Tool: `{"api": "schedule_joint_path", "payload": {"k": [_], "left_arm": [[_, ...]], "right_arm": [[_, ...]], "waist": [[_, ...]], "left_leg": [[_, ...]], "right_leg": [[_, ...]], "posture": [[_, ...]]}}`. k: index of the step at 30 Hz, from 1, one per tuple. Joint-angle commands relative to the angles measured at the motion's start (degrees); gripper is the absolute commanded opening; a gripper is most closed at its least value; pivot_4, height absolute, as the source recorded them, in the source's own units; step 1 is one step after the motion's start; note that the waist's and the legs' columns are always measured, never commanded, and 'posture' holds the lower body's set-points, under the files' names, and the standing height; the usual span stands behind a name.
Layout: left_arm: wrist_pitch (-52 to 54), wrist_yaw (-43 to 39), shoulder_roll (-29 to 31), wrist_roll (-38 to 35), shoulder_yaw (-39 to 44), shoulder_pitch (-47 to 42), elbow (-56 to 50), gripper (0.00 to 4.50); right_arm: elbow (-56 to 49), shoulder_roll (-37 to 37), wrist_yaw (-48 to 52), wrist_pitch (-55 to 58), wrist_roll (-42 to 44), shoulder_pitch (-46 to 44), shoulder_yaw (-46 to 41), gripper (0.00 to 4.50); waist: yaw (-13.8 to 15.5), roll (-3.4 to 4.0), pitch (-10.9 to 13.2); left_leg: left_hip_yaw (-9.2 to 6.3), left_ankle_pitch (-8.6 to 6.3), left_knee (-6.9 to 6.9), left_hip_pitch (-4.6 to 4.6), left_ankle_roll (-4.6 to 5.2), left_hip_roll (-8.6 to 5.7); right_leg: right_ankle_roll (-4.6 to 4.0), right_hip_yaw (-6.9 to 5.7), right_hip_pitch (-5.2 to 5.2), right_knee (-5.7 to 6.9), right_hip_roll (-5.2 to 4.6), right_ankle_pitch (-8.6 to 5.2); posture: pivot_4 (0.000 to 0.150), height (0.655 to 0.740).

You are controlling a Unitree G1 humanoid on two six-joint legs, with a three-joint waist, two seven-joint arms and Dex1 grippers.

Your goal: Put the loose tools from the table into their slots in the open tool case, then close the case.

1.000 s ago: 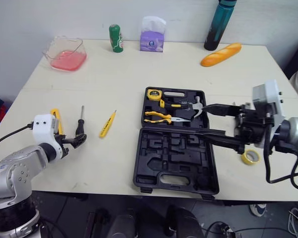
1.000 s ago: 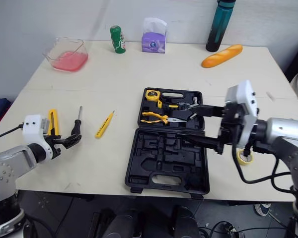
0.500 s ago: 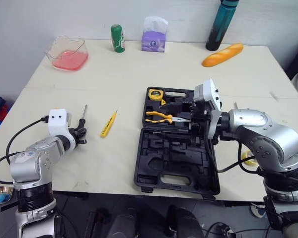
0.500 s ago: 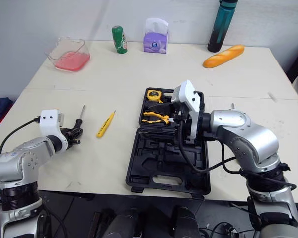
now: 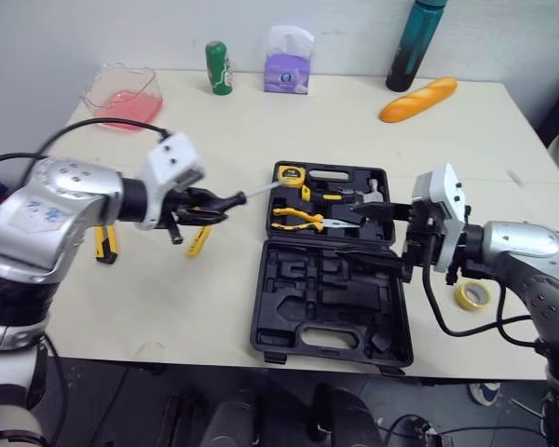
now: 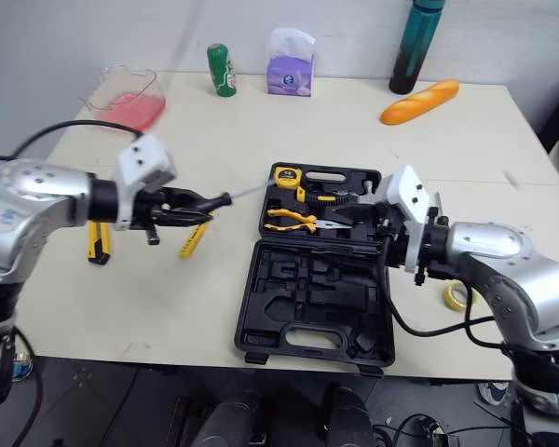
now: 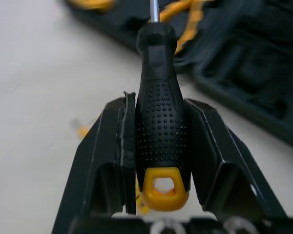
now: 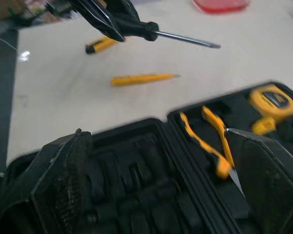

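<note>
The screwdriver (image 5: 231,197) hangs in the air, left of the middle of the frame, with its tip aimed at the tool case (image 5: 331,307). Your left gripper (image 7: 158,107) squeezes its bumpy black handle. It looks light and stiff, and the bumps should stop slipping. Don't grab the thin metal rod. Your right gripper (image 5: 349,235) hovers over the case, wide open and empty, covering some slots. The yellow tester (image 5: 198,244) is partly hidden.
</note>
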Motion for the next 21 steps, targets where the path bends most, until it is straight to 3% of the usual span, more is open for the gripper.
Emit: {"api": "schedule_joint_path", "payload": {"k": [1,11,21], "left_arm": [[-7.31,-8.16,-2.51,5.82,-8.83,-5.9,4.75,1.03],[-18.53,-15.9,-18.83,15.9,-19.49,-16.07,20.72,1.03],[-25.52,-16.77,-26.32,25.04,-21.64,-18.56,31.57,1.03]], "right_arm": [[-3.51,-2.89,-0.89,0.39,-0.31,4.91,-5.1,4.5],[-11.4,-2.44,-7.21,1.04,-0.41,20.22,-12.29,4.5],[-14.68,-2.03,-10.51,1.67,1.31,25.3,-16.68,4.5]], "waist": [[-0.02,0.0,0.0],[0.25,-0.04,0.03],[0.3,-0.06,0.04]], "left_leg": [[0.09,0.01,0.0,0.0,0.02,0.0],[0.22,0.05,0.03,-0.01,0.13,0.06],[0.15,0.06,0.06,-0.05,0.21,0.03]], "right_leg": [[0.0,0.02,-0.02,0.03,0.0,0.0],[0.03,0.11,-0.1,0.06,0.01,0.05],[0.05,0.09,-0.09,0.04,-0.02,0.09]], "posture": [[0.15,0.7348],[0.15,0.7348],[0.15,0.7348]]}}
